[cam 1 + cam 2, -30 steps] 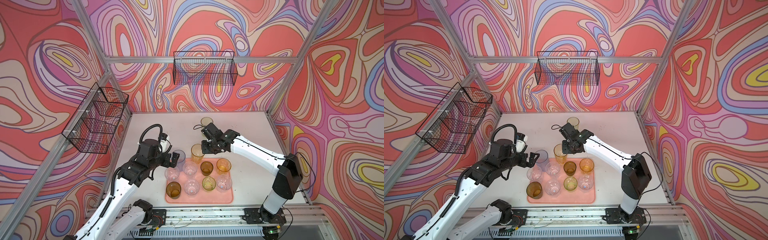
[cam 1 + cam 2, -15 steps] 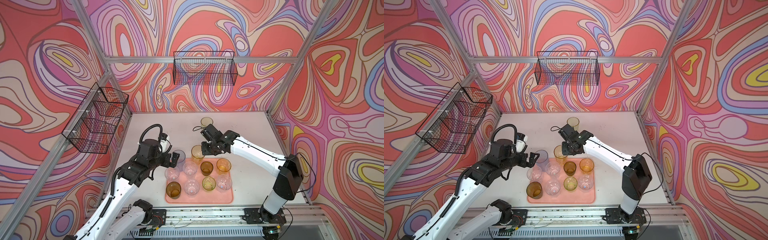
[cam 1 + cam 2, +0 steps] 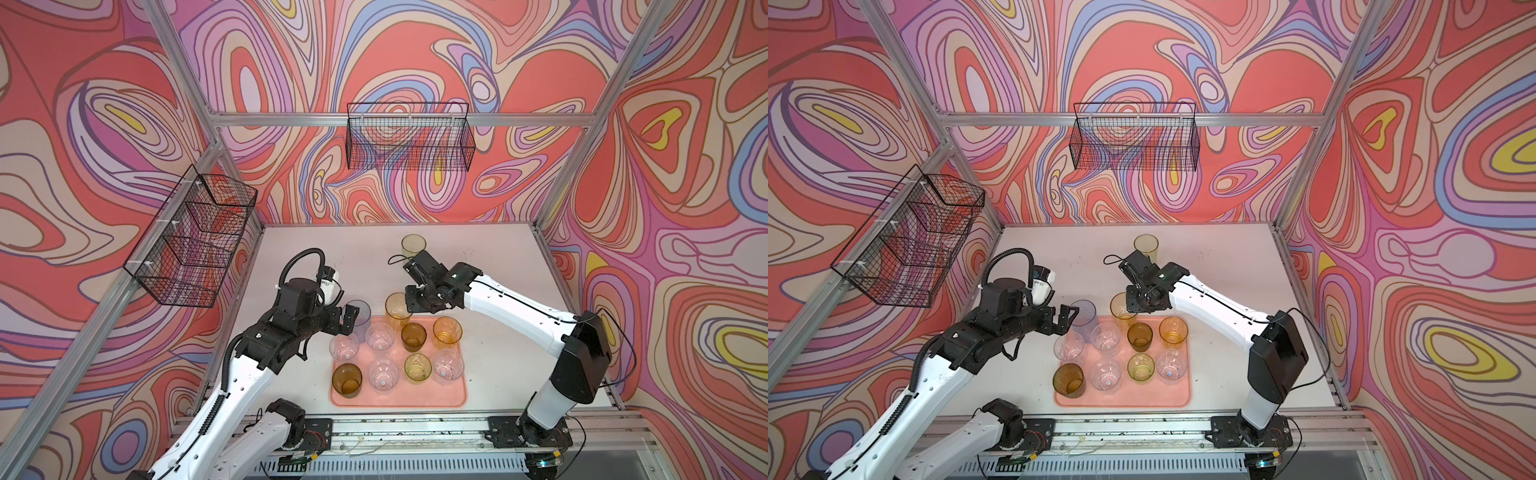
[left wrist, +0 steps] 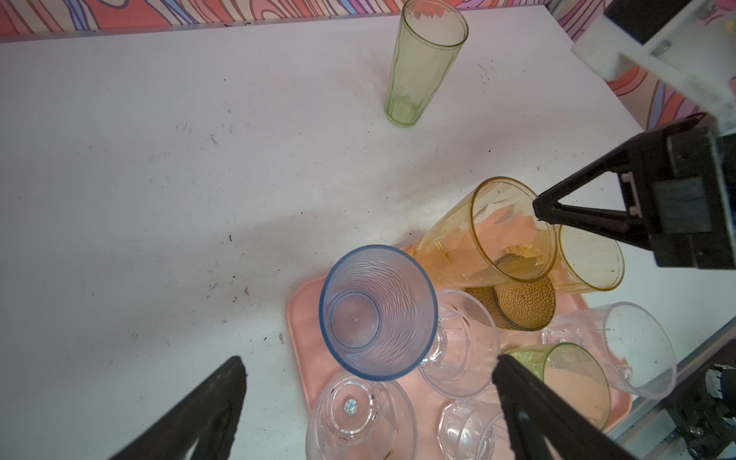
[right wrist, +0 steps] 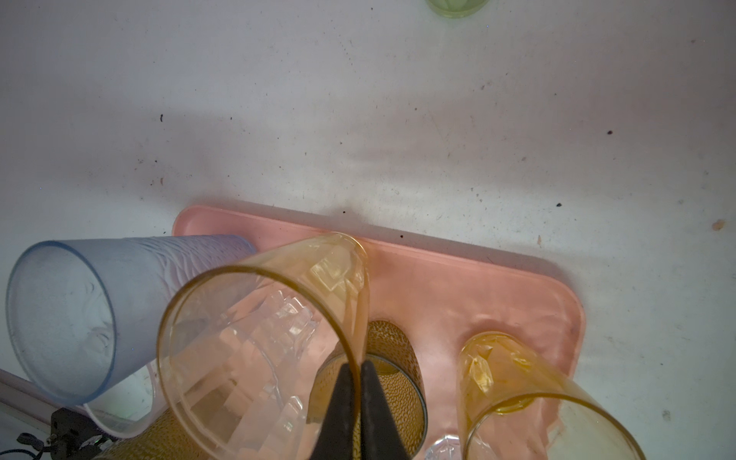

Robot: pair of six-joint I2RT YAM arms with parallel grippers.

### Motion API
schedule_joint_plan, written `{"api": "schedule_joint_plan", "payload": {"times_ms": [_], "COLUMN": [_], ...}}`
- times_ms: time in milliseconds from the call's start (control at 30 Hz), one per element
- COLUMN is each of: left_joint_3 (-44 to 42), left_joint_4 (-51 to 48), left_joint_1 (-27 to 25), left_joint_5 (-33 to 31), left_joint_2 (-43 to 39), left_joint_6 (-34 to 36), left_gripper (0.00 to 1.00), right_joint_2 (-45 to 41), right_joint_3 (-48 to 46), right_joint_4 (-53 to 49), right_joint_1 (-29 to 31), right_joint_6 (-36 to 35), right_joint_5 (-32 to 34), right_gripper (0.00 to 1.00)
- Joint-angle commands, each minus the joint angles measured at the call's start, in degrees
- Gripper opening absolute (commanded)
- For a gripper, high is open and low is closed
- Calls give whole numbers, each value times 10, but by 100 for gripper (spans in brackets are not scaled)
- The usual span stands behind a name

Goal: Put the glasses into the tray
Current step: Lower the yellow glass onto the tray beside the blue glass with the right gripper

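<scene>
the right tool (image 5: 355, 370) is gripping the rim of the tall yellow glass (image 3: 397, 311) at the upper edge of the tray (image 3: 415, 400). the left tool (image 4: 368, 358) is hovering open beside the pale blue glass (image 4: 376, 314).

In both top views we see a long black wire basket (image 3: 409, 137) hanging from the aluminium bar (image 3: 291, 119) across the back wall, upper centre of the frame. A second black wire basket (image 3: 195, 241), split into compartments, hangs on the slanting bar (image 3: 74, 353) at middle left. Swirling red, pink, lilac and yellow wallpaper (image 3: 665, 124) covers the walls. The white tabletop (image 3: 490, 257) is flecked with dark specks, and a metal rail (image 3: 415, 428) runs along the bottom edge.
</scene>
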Motion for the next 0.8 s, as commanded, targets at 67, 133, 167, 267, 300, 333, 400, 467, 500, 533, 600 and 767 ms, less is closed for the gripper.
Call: {"api": "schedule_joint_plan", "payload": {"times_ms": [67,133,167,267,300,333,400,467,500,533,600,767], "left_joint_3": [-7,-8,-8,-8,-7,-8,-7,-7,-7,-7,-7,-7], "left_joint_4": [3,4,3,4,4,4,3,2,2,2,2,2], "left_joint_1": [3,3,3,3,3,3,3,3,3,3,3,3], "left_joint_5": [-2,-2,-2,-1,-1,-1,-1,-3,-3,-3,-3,-3], "left_joint_2": [4,4,5,5,6,6,6,6,7,7,8,10], "left_joint_6": [8,8,8,8,8,8,8,8,8,8,8,9], "left_gripper": [100,100,100,100,100,100,100,100,100,100,100,100], "right_joint_2": [-19,-20,-20,-21,-20,-19,-16,-12,-10,-8,-6,-5], "right_joint_3": [-9,-11,-11,-14,-14,-15,-15,-15,-15,-15,-15,-14], "right_joint_4": [-7,-7,-6,-2,0,1,2,4,6,7,9,12], "right_joint_1": [7,7,8,8,8,8,9,10,10,10,9,10], "right_joint_6": [8,9,9,10,11,12,11,12,11,11,10,10], "right_joint_5": [7,8,8,7,7,6,5,2,-1,-3,-4,-4], "right_gripper": [0,0,0,0,0,0,0,0,0,0,0,4]}}
